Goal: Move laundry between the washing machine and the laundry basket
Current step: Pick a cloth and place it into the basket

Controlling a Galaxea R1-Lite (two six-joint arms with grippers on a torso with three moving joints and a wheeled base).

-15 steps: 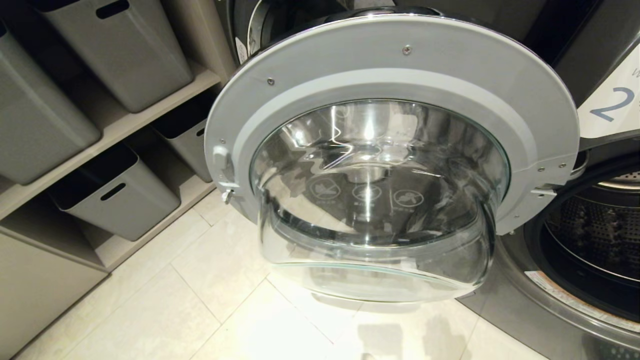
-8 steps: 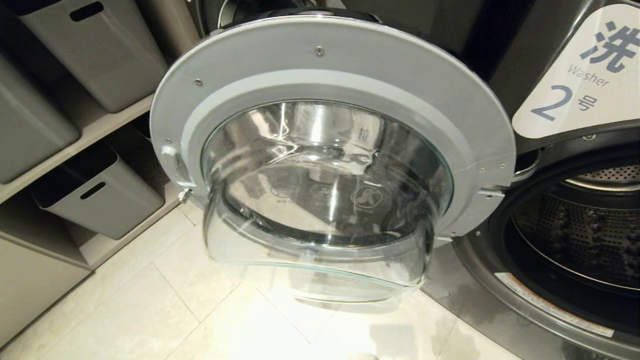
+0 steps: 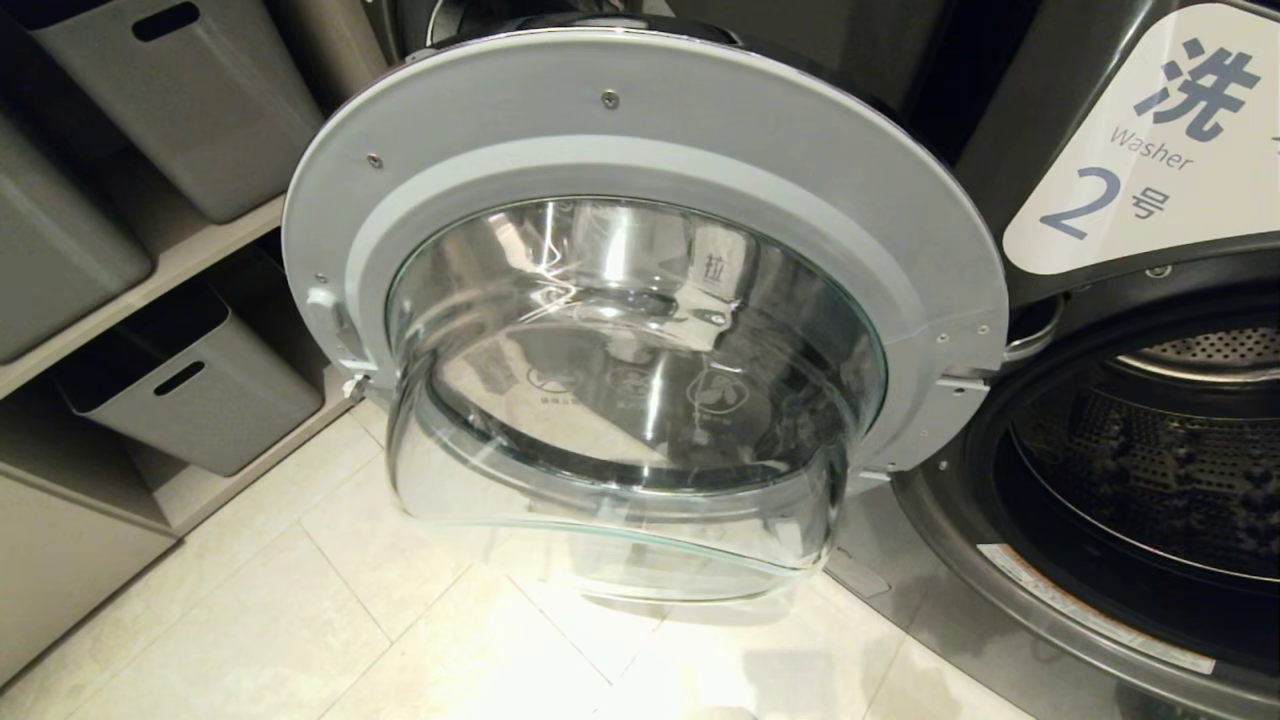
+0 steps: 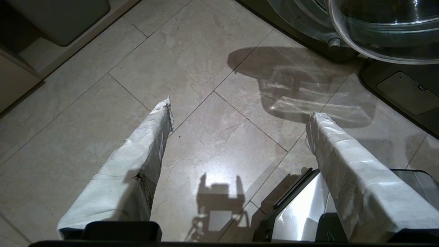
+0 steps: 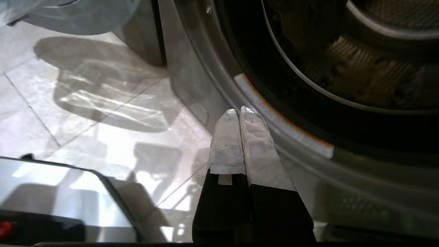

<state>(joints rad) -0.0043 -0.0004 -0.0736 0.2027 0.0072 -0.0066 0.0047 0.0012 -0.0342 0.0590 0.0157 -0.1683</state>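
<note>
Your view has swung right, baring more drum [image 3: 1150, 450] beside the open door [image 3: 640, 300]; left claw [image 4: 236, 120] gapes wide, right claw [image 5: 240, 116] pinched empty.

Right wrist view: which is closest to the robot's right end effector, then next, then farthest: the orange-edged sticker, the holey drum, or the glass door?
From the right end effector:
1. Orange-edged sticker, on the washer's rim beside the fingertips.
2. Holey drum, deeper inside the washer.
3. Glass door, far off at the corner, over the floor.

Door [image 3: 640, 300] hangs open, left of the drum [image 3: 1150, 450]; bins [image 3: 190, 390] sit on shelves [image 3: 150, 280] further left, floor [image 3: 300, 620] below.
</note>
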